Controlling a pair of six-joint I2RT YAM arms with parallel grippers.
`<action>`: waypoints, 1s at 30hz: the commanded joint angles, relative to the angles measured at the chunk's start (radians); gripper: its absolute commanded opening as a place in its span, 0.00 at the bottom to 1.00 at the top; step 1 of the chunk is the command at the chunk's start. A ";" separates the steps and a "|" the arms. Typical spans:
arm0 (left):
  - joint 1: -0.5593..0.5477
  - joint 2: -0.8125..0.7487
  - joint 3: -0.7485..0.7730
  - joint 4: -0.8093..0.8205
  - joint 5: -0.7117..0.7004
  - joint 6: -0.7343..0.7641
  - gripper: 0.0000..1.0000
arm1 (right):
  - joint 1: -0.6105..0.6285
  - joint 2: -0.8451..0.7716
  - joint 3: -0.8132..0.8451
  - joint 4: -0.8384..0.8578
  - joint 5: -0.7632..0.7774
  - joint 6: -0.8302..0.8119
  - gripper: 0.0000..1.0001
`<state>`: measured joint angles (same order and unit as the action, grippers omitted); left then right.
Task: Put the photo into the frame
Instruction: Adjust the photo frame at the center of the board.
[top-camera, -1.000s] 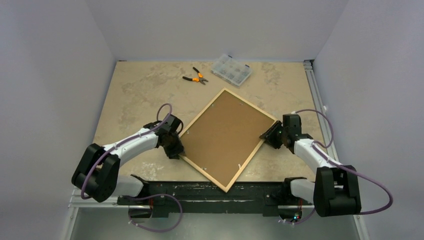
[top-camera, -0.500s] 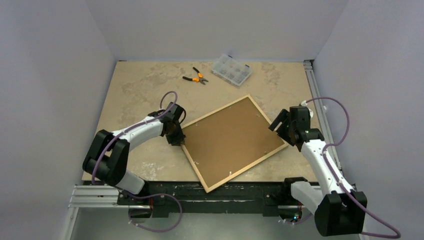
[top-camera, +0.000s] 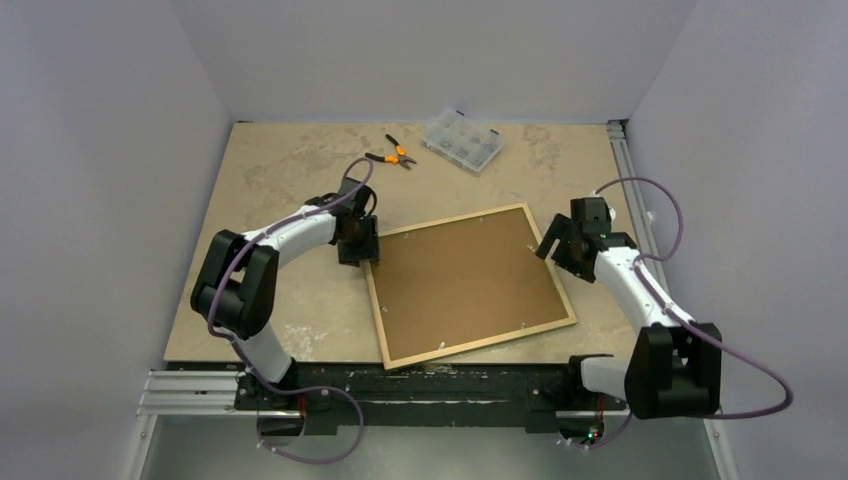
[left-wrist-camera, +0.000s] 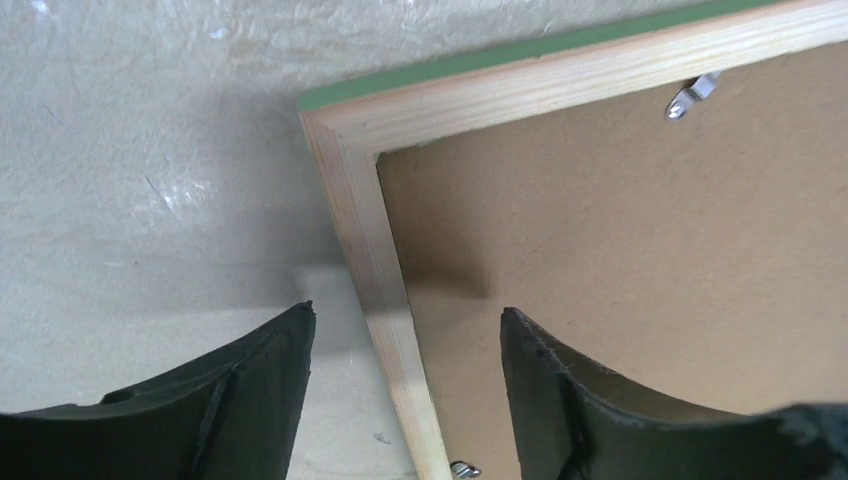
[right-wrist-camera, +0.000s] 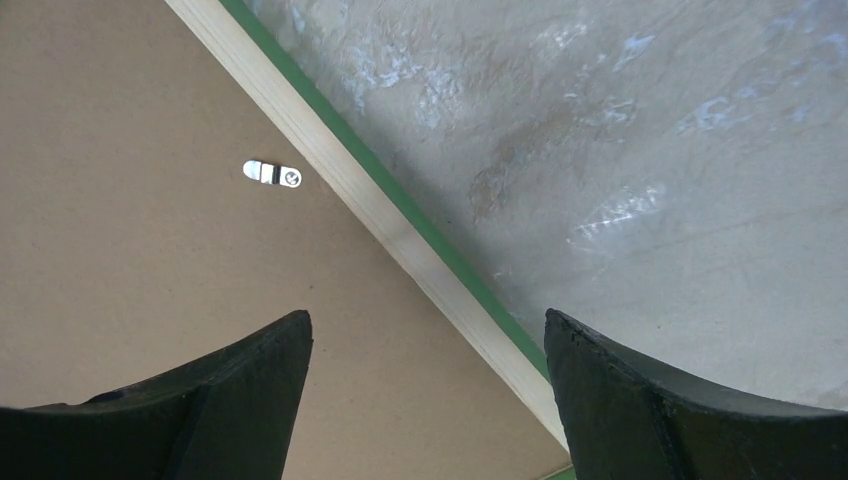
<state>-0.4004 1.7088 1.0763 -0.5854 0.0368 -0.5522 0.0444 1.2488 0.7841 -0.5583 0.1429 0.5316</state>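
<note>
Resting place, frame (left-wrist-camera: 378, 290): flat on table (top-camera: 280, 180), face-down, pale wood back up, green front edge showing along outer side; lies btw the two grippers, skewed a bit vs the table edges.
L gripper (left-wrist-camera: 405, 310): jaws apart, holding nothing; over frame's far-left corner. One finger over bare table, other over backing sheet (top-camera: 468, 283). Wood rail runs up btw them w/ a gap each side.
R gripper (right-wrist-camera: 425, 315): jaws wide apart, holding nothing; over frame's right rail around its middle. Rail crosses diagonally btw the fingers, one finger over backing sheet, other over table.
Height of fingertips above frame: can't tell.
Backing sheet: brown fibreboard, fills frame's back, inboard of both grippers.
Turn clip (right-wrist-camera: 272, 173): small metal tab on backing sheet just inside the rail, ahead of R gripper on its backing-sheet side. A similar one sits ahead of L gripper by the far rail.
Pliers (top-camera: 392, 155): orange handles, on table beyond L gripper, well apart from frame.
Parts box (top-camera: 462, 140): clear, compartmented, just beside pliers, beyond both grippers near table's far edge.
</note>
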 joint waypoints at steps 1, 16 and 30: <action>0.061 -0.081 -0.037 0.098 0.182 -0.001 0.72 | -0.019 0.056 0.010 0.058 -0.109 -0.042 0.84; 0.064 -0.290 -0.456 0.364 0.388 -0.235 0.74 | -0.020 0.182 -0.062 0.141 -0.314 -0.075 0.77; 0.058 -0.120 -0.179 0.283 0.383 -0.180 0.71 | 0.001 -0.074 -0.324 0.161 -0.573 0.083 0.78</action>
<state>-0.3229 1.5219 0.7753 -0.3336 0.3946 -0.7616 -0.0010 1.1725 0.5159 -0.2855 -0.1555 0.4931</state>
